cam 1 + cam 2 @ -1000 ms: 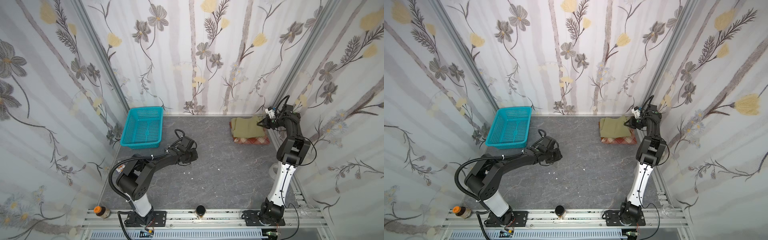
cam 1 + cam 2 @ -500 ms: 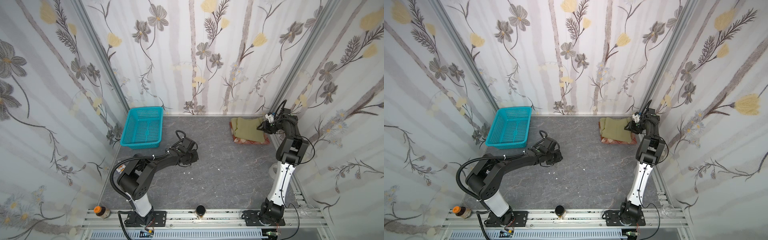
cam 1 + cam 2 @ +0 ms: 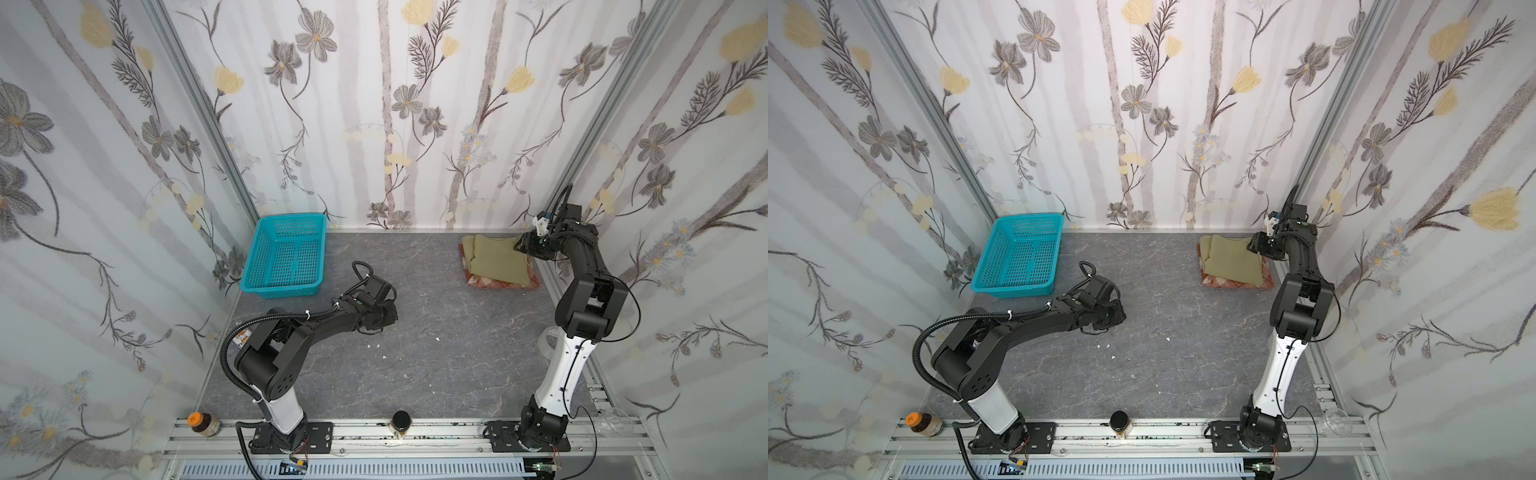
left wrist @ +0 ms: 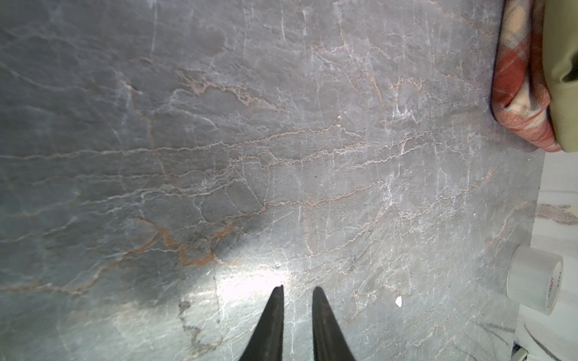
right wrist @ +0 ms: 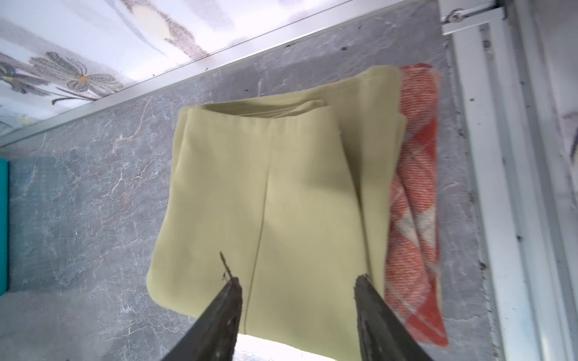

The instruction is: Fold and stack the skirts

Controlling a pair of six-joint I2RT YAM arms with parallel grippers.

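Note:
The plain olive-green skirt [image 3: 496, 259] [image 3: 1233, 259] lies folded on top of the folded rust-red and cream plaid skirt [image 3: 490, 283] [image 3: 1229, 283] at the back right of the table. My right gripper [image 3: 519, 245] [image 3: 1252, 245] hovers at the stack's right edge. In the right wrist view it [image 5: 297, 279] is open above the olive skirt [image 5: 281, 187], with the plaid skirt [image 5: 416, 218] showing along one side. My left gripper [image 3: 390, 316] [image 4: 298, 289] is over bare table mid-left, jaws a narrow gap apart and empty.
A turquoise mesh basket [image 3: 282, 286] stands at the back left. A roll of clear tape [image 4: 534, 281] sits by the right rail. Two small jars [image 3: 203, 422] [image 3: 401, 422] and a clear cup [image 3: 615, 419] stand on the front rail. Walls close in on three sides.
My right gripper has opened and let go of the olive skirt, which has settled flat on the plaid one; the gripper came down, then rose again. The left arm barely moved.

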